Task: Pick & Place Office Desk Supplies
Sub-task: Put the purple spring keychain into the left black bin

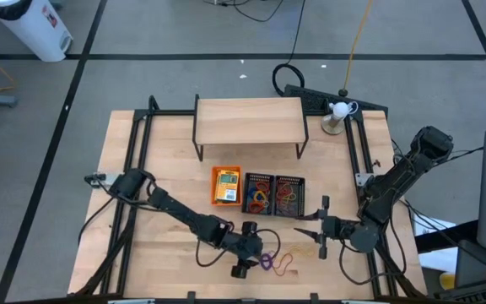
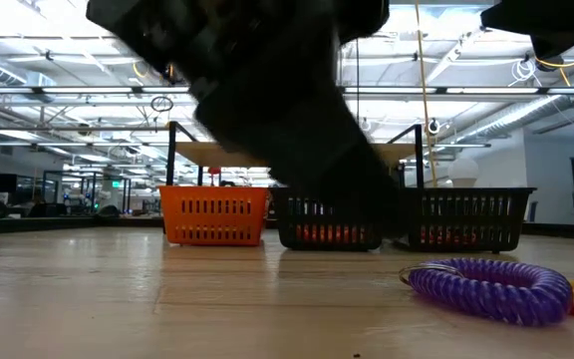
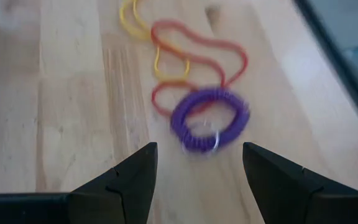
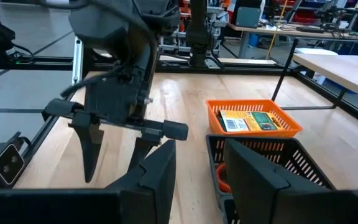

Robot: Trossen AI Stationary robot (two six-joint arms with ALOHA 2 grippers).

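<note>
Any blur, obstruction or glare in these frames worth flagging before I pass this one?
Low view: a dark, out-of-focus arm fills the upper middle, partly hiding the black mesh trays; bright ceiling lights behind. Left wrist view: the purple coil loop and rubber bands look soft with motion blur. High view: evenly lit, small detail hard to read. Right wrist view: sharpest, orange tray clear.

I'm viewing overhead, table-level and from both wrists; the purple coil (image 2: 493, 287) is appearing close low and left-wrist.
</note>
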